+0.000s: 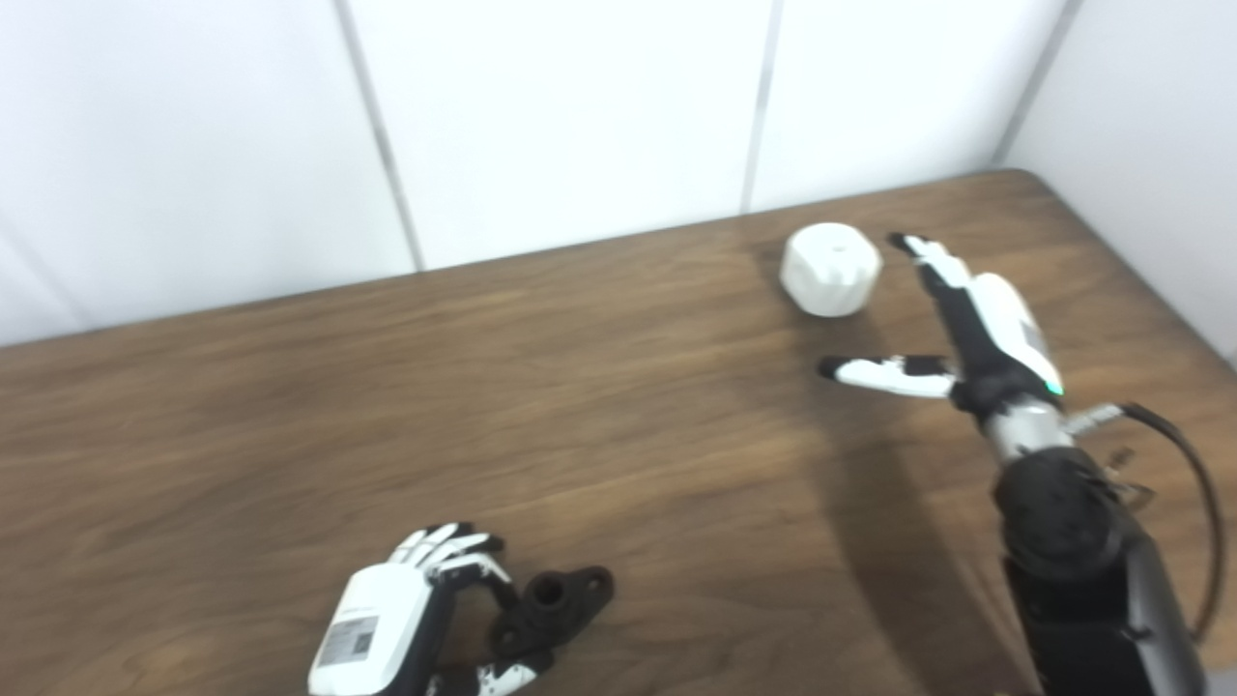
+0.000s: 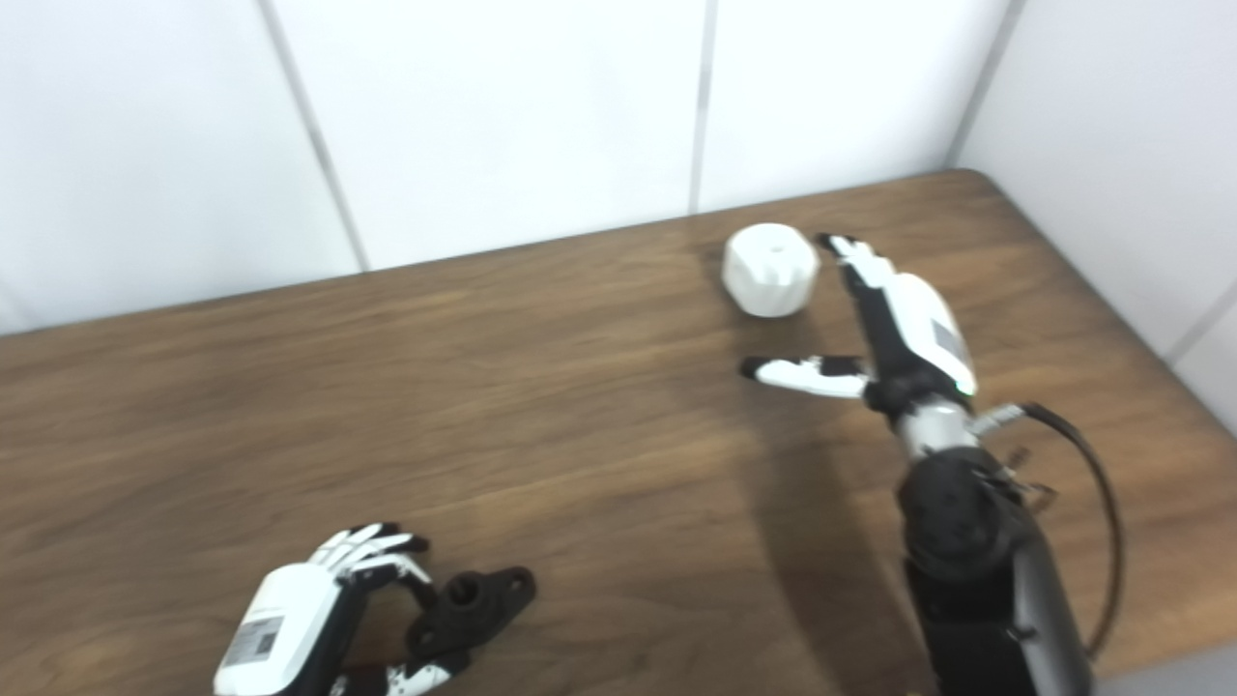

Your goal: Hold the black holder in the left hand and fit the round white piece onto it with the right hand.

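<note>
Looking down on a dark wooden table [image 1: 406,406] backed by white wall panels [image 1: 570,116] filling the upper part of the frame. Lying at the lower left, close to the bottom edge: the black holder [image 1: 553,607], a small dark piece with a raised round socket and a flat lug pointing right. Curling around the holder's left end: the left hand [image 1: 406,619], white-backed with black fingertips [image 1: 454,551], fingers and thumb closing on the piece and grasping it against the table. Sitting at the upper right, near the far edge of the table: the round white piece [image 1: 830,268], a squat ribbed knob with a small hole in its top. Reaching just beside the knob on its right: the right hand [image 1: 952,333], released and holding nothing, fingers stretching up toward the top of the frame, thumb [image 1: 884,373] pointing left below the knob, apart from it. Rising from the lower right corner: the black forearm [image 1: 1082,580] with a looping black cable [image 1: 1203,503]. Casting a soft shadow across the wood left of the forearm.
</note>
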Available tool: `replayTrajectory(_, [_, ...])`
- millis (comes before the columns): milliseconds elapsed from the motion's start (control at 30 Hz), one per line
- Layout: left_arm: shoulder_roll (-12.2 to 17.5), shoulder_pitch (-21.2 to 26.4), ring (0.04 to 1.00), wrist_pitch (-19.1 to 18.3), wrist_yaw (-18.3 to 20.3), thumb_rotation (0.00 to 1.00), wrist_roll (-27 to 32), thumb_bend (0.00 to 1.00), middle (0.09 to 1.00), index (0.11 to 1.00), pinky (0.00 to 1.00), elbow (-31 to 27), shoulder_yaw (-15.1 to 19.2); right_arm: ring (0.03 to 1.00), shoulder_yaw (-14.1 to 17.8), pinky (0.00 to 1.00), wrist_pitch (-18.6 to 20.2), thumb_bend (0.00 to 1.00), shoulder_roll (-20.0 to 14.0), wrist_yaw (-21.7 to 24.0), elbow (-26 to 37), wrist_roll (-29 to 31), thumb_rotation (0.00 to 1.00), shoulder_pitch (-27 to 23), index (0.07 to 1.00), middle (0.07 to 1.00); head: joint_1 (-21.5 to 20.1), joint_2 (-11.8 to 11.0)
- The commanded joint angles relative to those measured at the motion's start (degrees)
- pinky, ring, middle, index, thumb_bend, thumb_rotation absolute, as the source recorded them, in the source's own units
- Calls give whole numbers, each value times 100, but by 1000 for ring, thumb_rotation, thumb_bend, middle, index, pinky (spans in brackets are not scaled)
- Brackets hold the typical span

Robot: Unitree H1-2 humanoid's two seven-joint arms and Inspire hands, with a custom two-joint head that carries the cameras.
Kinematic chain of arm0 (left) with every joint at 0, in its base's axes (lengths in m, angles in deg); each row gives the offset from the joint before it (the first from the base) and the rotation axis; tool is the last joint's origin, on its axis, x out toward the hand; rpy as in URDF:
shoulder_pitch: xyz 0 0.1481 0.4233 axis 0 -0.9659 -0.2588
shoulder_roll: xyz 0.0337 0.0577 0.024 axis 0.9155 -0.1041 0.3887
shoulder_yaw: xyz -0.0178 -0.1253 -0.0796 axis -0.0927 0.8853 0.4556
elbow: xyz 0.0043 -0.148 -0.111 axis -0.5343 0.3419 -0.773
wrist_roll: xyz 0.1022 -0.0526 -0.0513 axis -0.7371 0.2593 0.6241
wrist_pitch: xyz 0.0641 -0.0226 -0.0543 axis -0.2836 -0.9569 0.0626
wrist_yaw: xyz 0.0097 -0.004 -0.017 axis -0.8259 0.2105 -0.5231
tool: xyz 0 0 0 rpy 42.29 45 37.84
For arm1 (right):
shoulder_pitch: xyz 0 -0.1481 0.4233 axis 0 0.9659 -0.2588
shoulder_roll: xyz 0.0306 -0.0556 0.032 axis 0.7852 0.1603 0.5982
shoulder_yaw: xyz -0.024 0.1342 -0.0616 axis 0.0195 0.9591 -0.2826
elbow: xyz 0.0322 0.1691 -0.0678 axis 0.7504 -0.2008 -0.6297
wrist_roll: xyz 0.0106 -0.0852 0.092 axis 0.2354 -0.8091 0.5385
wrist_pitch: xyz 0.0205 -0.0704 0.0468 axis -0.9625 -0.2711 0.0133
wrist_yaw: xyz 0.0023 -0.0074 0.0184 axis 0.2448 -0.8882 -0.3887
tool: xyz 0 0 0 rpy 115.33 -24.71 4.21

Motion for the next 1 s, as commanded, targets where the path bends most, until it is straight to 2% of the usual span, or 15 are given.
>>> replayTrajectory(0, [183,-219,883,-160,280,44,-130,517,782,488,899,325,-13,1000,102,940,-37,704,-142,-24,-25,-101,381,-306,933,997,-18,-2])
replayTrajectory(133, [193,-218,885,-193,320,44,-179,517,784,488,905,308,-28,1000,61,922,-46,718,-249,-100,-424,-171,380,-569,922,985,-33,-10])
replayTrajectory(433, [215,-242,885,-172,309,43,-132,517,782,488,910,308,-23,1000,59,866,-35,742,-358,64,-1102,-311,403,-1039,915,977,-33,-31])
replayTrajectory(700, [227,-269,887,-188,360,43,-112,517,786,488,919,268,-32,1000,56,900,-35,731,-412,300,-1418,-595,421,-1398,935,986,-39,-13])
replayTrajectory(800, [222,-280,887,-187,347,43,-127,517,786,488,918,267,-38,1000,-39,959,-40,721,-541,274,-1517,-547,425,-1468,939,977,-17,-9])
replayTrajectory(967, [219,-294,888,-174,327,43,-107,517,787,488,918,269,-37,1000,-179,983,-53,731,-722,214,-1722,-533,414,-1574,933,958,36,-4])
